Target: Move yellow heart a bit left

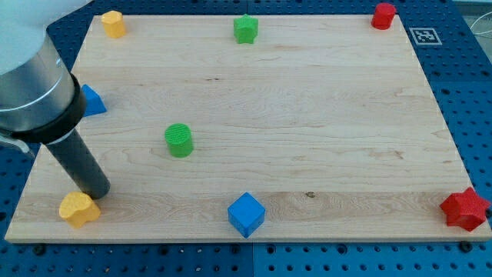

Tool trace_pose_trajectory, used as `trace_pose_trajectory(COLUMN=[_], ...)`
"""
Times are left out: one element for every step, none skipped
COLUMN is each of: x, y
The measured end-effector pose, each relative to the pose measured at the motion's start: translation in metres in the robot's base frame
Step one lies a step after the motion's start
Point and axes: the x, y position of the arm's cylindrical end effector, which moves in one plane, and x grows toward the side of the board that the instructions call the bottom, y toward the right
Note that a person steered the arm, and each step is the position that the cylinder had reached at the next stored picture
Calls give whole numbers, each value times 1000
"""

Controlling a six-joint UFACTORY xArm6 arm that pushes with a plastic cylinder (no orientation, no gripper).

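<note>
Nearest, blue cube (246, 214) sits on the board (307, 115); my tip (97, 192), no gripper, touches yellow heart (79, 209).

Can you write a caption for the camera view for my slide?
My tip rests just above-right of the yellow heart at the wooden board's bottom-left corner.

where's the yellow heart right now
The yellow heart sits at the board's bottom-left corner in the camera view, with my tip right against its upper right side. The blue cube lies well to its right along the bottom edge.
</note>
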Motion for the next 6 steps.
trace_pose_trajectory(x=[1,20,28,28,28,28], y=[25,46,45,38,30,21])
